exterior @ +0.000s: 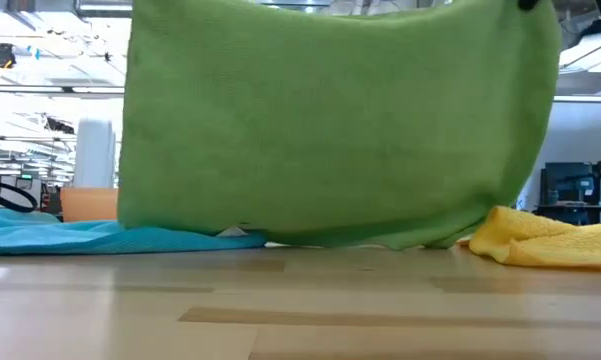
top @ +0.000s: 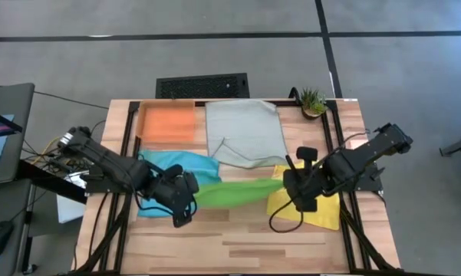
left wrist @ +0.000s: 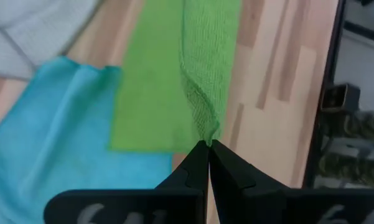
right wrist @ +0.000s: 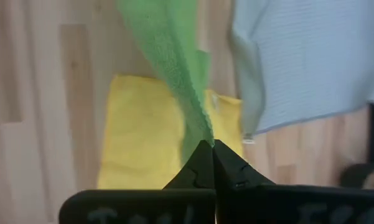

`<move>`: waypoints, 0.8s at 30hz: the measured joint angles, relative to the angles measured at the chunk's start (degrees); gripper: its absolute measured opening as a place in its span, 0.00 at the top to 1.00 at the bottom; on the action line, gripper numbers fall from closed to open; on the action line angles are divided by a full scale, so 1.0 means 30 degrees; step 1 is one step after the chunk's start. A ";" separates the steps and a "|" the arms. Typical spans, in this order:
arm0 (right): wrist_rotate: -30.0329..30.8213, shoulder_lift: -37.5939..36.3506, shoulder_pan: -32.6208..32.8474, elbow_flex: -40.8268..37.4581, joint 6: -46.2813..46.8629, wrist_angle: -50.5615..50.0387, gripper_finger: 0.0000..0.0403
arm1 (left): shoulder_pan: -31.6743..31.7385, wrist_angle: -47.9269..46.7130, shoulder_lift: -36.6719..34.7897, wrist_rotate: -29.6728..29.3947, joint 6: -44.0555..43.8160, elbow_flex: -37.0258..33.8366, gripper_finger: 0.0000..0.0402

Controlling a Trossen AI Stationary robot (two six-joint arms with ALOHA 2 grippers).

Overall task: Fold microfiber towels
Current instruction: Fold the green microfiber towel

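Lime green towel (top: 234, 192) hangs stretched between my two grippers above the front half of the table (top: 238, 245), and my worry is how little cloth each one has. The left gripper (left wrist: 206, 144) is closed on a corner with only a small tuck between the fingertips, and the right gripper (right wrist: 210, 144) pinches its corner just as thinly, so a sharp pull apart or a quick swing could, I judge, slip one corner free and drop the cloth in a heap. In the low view its bottom edge (exterior: 310, 238) touches or nearly touches the wood, with one end over the sky blue towel (top: 169, 172) and the other by the yellow towel (top: 314, 207); dragging it sideways could snag and rumple those two. Laying it down unevenly would leave a skewed fold. As for looks, it is a plain, soft sheet with a fine fuzzy weave, hanging as a broad curtain that sags slightly along its top between the grips, and bunched into a narrow ridge at each pinch. The pale grey towel (top: 245, 134) lies farther back, beside the orange tray (top: 167, 123).
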 joint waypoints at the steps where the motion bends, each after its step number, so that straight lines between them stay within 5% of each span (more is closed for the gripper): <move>1: 0.0294 0.0000 -0.0263 0.0004 -0.0065 -0.0094 1.00 | 0.0131 0.0074 -0.0077 -0.0376 -0.0006 0.0040 1.00; 7: 0.2741 -0.0015 -0.2634 0.0007 -0.1876 -0.0473 1.00 | 0.1456 -0.0461 -0.0892 -0.3250 0.0608 0.0938 1.00; 17: 0.6128 -0.0015 -0.7564 0.0173 -0.6368 -0.0216 1.00 | 0.6063 -0.0626 -0.1207 -0.4484 0.4934 0.1019 1.00; 24: 0.7782 -0.0015 -0.9762 0.3039 -0.8995 -0.0225 1.00 | 0.8340 0.0051 -0.1670 -0.5305 0.7888 0.2998 1.00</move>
